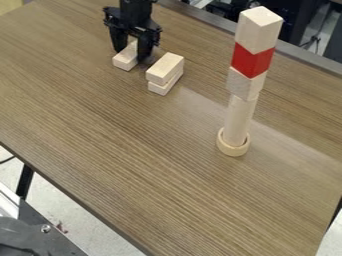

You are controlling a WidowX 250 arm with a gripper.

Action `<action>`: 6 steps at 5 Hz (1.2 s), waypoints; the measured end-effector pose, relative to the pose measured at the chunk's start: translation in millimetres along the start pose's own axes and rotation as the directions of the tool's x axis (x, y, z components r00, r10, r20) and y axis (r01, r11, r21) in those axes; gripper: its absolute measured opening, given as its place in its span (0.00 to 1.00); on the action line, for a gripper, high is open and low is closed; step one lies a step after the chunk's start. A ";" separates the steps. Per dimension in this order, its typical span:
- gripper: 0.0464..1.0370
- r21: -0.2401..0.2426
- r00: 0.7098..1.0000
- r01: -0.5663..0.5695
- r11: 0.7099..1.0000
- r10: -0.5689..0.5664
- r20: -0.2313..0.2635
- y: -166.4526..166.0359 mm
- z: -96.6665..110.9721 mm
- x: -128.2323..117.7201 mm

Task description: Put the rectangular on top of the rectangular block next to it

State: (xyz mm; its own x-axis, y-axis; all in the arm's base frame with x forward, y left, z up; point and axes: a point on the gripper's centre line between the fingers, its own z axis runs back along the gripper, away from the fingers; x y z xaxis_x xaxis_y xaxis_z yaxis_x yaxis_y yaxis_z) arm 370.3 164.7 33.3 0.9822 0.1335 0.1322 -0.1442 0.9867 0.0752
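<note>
Table (127,165): flat wood. It holds all the toys up, so blocks can sit w/o tipping.
Tower (239,117): stands tall, well apart from the gripper. Its round post sits in a ring (232,150), prob. b/c a wide foot helps it stay up. Red block (252,60) is up high w/ pale ones over & under it. Not part of this job, I think, so best not to bump it.
Gripper (132,54): points down at the far end of the small block. Prob. there b/c it must hold the block to lift it. Can't tell if it is clamped on the block or just around it.
Stack (165,70): two long blocks, one on the other, beside the small block. Top one sits a bit off from the low one. Its flat top is prob. the spot to fill.
Block (125,61): lies flat on the table, by the gripper, not on the stack. Job not done yet. Next: grip, lift straight up, go over, line up w/ the stack, set down soft. If it lands crooked, it may slide off or push the top one.
</note>
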 end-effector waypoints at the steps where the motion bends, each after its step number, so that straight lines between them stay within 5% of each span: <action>1: 0.49 -0.014 1.000 -0.014 1.000 0.014 -0.002 1.2 0.2 -1.0; 2: 0.49 -0.054 0.999 -0.034 0.998 0.034 0.011 -3.6 4.8 -0.7; 4: 0.49 -0.128 0.990 -0.012 0.992 0.029 0.134 -18.7 58.1 -0.5; 6: 0.49 -0.129 0.990 0.040 0.991 -0.022 0.136 -35.1 63.5 -13.5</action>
State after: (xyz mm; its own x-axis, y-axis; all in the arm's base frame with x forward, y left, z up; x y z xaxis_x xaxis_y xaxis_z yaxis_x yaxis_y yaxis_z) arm 354.5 122.3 91.7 0.9596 0.0976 0.2638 -0.0879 0.9950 -0.0482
